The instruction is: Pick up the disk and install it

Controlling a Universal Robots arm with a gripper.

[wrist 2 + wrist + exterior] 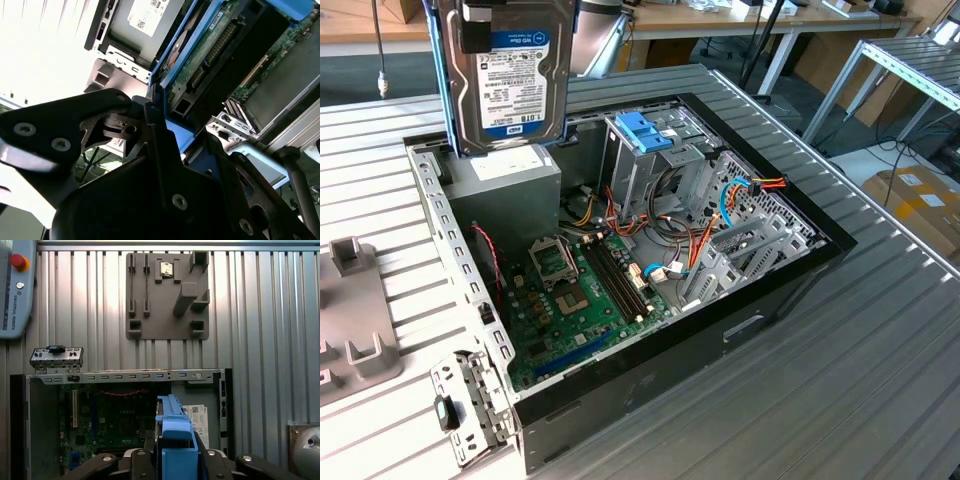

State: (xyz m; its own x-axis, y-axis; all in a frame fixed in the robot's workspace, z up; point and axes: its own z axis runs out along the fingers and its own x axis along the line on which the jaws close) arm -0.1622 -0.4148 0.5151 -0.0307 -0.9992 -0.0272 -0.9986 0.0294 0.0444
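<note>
Hand [176,461] clamped on disk [510,75]; disk upright, long axis vertical, labelled face toward exterior view, above open case [720,332].

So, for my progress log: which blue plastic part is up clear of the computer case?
The blue frame around the disk, held above the case by the gripper. The blue clip sits on the drive cage inside.

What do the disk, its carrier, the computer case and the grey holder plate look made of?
Disk: dull silvery metal shell, paper label.
Carrier: bright blue moulded plastic, slight sheen.
Case: bare grey sheet metal, punched holes along the rim.
Plate: matt grey, probably plastic; cannot be sure.
</note>
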